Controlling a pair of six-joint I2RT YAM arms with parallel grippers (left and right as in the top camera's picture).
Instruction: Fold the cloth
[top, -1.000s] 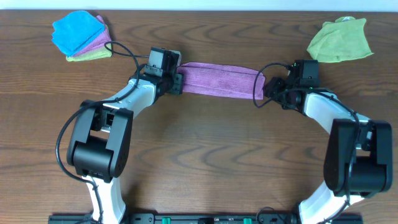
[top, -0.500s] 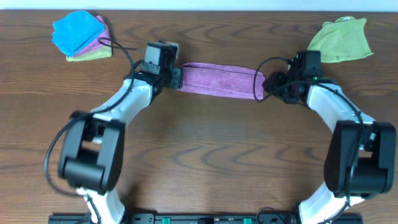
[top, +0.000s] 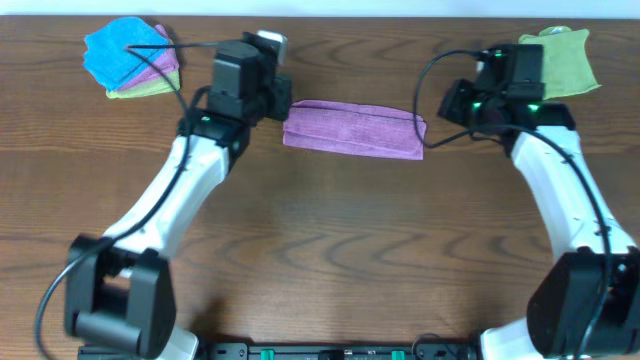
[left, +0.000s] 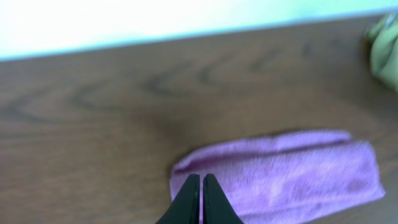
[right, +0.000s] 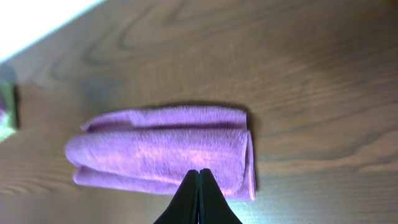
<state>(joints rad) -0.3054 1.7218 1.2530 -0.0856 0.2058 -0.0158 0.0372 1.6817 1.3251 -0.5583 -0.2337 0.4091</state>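
The purple cloth (top: 355, 128) lies flat on the table as a long folded strip, with layered edges at its right end. My left gripper (top: 282, 100) hovers just off the strip's left end, shut and empty. In the left wrist view its fingertips (left: 202, 177) meet above the cloth's (left: 292, 171) left end. My right gripper (top: 452, 102) is raised beside the right end, also shut with nothing in it. In the right wrist view its tips (right: 199, 172) touch each other over the cloth's (right: 155, 152) near edge.
A stack of folded cloths, blue on top of purple and green (top: 130, 57), sits at the back left. A loose green cloth (top: 558, 62) lies at the back right, partly behind my right wrist. The table's back edge runs close behind the strip.
Both grippers have drawn back and up from the ends of the purple cloth, and their jaws have shut. The cloth itself lies where it was.
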